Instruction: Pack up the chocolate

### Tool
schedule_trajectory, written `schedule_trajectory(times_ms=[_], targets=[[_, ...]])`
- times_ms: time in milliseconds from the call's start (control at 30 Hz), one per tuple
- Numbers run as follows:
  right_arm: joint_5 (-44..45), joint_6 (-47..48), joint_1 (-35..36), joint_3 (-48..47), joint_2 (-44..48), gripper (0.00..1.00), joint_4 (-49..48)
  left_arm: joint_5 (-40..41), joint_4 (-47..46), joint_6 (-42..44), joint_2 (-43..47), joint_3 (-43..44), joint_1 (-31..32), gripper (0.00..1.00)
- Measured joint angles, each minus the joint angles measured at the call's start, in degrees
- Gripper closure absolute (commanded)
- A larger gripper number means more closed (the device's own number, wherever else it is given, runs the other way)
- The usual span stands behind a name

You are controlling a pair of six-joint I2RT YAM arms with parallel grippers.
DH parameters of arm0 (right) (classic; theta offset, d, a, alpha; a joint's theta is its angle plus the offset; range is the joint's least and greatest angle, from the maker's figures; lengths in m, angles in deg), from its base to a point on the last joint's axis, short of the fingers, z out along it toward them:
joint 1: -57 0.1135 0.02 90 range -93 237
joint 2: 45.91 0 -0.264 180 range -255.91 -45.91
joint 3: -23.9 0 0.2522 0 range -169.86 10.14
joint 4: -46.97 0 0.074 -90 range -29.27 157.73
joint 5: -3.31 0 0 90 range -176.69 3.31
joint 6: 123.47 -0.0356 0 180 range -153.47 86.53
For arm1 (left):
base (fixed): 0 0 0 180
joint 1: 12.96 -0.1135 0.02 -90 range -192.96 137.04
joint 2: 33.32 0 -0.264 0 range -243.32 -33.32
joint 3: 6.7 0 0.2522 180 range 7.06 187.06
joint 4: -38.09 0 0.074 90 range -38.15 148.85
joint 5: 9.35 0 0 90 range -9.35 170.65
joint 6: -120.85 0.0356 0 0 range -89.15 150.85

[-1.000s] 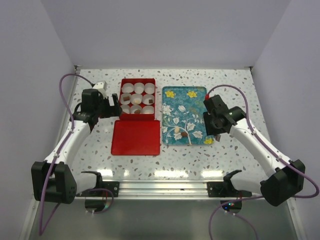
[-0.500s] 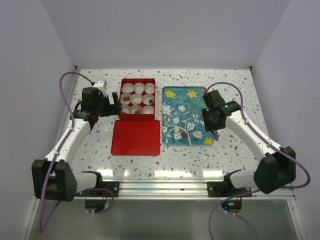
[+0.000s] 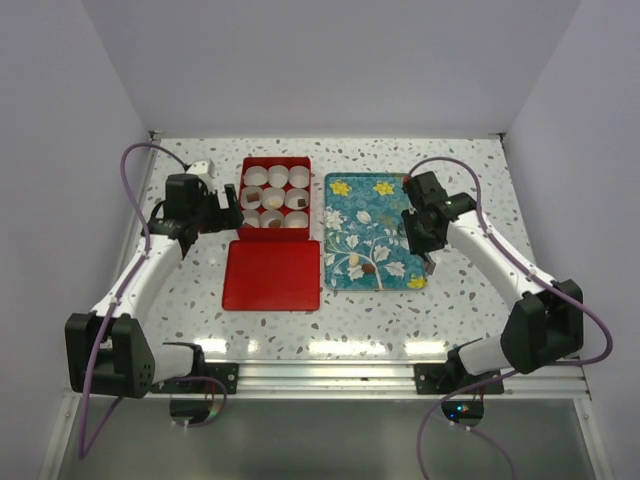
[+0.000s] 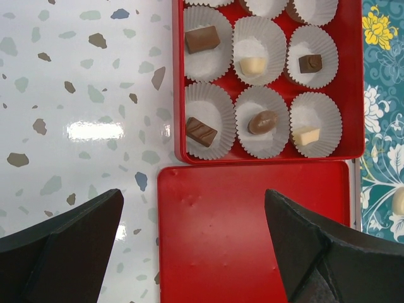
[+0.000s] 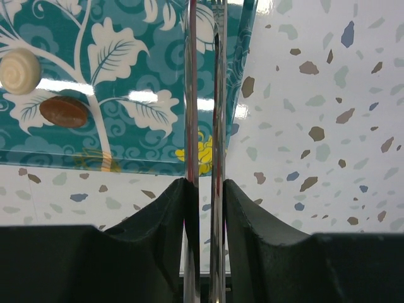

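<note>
**Left wrist view:** the left gripper (image 4: 194, 196), jaws fully apart and empty, hangs above the red lid (image 4: 252, 246). Beyond the lid, the red box (image 4: 178, 95) holds six pieces of chocolate (image 4: 262, 122), one per paper cup (image 4: 205, 110).

**Right wrist view:** the right gripper (image 5: 203, 183) is clamped on metal tweezers (image 5: 192, 95), blades nearly together. Their tips run out of frame, so whether they carry anything cannot be told. A cream piece (image 5: 20, 71) and a brown piece (image 5: 63, 111) lie on the teal tray (image 5: 145, 132).

**Top view:** this view shows box and tray side by side on the table (image 3: 480, 170).
</note>
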Motion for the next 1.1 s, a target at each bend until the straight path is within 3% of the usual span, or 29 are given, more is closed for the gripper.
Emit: schedule_trajectory(times_ms=[567,800,1100], targets=[[-1.9,1.6,-0.2,-20.4,-6.5,0.76,3.2,0.2,0.0,0.0,-1.0,0.4,0.0,0.00],[-4.9,2.1,1.2,-34.3,-17.2,0.76,3.1,0.5,0.0,0.0,-1.0,0.7,0.0,0.00],[-7.0,2.6,9.1,-54.6,-32.2,0.76,4.0,1.5,0.3,0.0,1.5,0.7,0.0,0.00]])
